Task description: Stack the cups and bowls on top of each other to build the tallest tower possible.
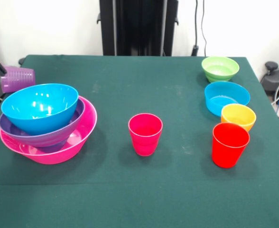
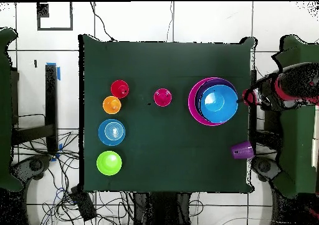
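On the left side of the front view, the tower (image 1: 42, 124) sat on the dark green cloth-covered table (image 1: 130, 190). A huge glossy pink plastic bowl (image 1: 59, 154) formed its base, a large purple plastic bowl (image 1: 35, 137) nested inside it, and a large bright blue plastic bowl (image 1: 40, 111) rested on top, tilted slightly. Just behind this stack, close to the table's edge, a small translucent purple plastic cup (image 1: 18, 78) lay on its side.

Near the middle of the table a magenta-pink tapered plastic cup (image 1: 145, 134) stood upright and alone, well apart from the stack. Along the right side ran a row of four pieces. Nearest the camera stood a red tapered plastic cup (image 1: 230, 145), with a small orange plastic cup (image 1: 238, 115) just behind it. Next came a cyan plastic bowl (image 1: 226, 97), and farthest back, a little apart, a green plastic bowl (image 1: 219, 68). All four stood mouth up.

From overhead, the red and black arm (image 2: 290, 85) reached in from the right edge of that view. Its gripper (image 2: 250, 98) sat at the table's edge just beside the pink bowl's rim (image 2: 193, 104). Whether it was spread or closed could not be made out, and nothing could be seen in its hold. In the same view the purple cup (image 2: 242, 150) lay near the table's right edge, toward the robot's base from the stack. The robot's black pedestal (image 1: 138, 26) stood behind the far side of the table in the front view.
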Tool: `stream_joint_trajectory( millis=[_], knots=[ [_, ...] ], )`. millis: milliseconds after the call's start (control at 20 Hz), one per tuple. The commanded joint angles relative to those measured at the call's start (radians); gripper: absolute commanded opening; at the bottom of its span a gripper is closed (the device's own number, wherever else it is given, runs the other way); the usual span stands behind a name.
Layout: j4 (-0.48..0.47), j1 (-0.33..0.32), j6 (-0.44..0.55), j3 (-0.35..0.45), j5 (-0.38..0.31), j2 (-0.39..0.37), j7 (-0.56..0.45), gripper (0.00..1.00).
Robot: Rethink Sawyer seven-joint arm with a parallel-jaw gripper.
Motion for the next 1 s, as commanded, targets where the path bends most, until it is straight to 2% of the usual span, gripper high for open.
stream_joint_trajectory(
  millis=[50, 250, 550, 800, 1000],
  knots=[
    [0.014, 0.066, 0.152, -0.039, 0.005, -0.022, -0.178, 1.0],
    [0.081, 0.067, 0.187, -0.05, 0.021, -0.063, -0.14, 1.0],
    [0.203, 0.09, 0.148, -0.059, 0.045, -0.145, -0.022, 1.0],
    [0.287, 0.128, 0.169, -0.08, 0.106, -0.232, 0.103, 1.0],
    [0.347, 0.164, 0.134, -0.107, 0.142, -0.281, 0.179, 1.0]
  ],
)
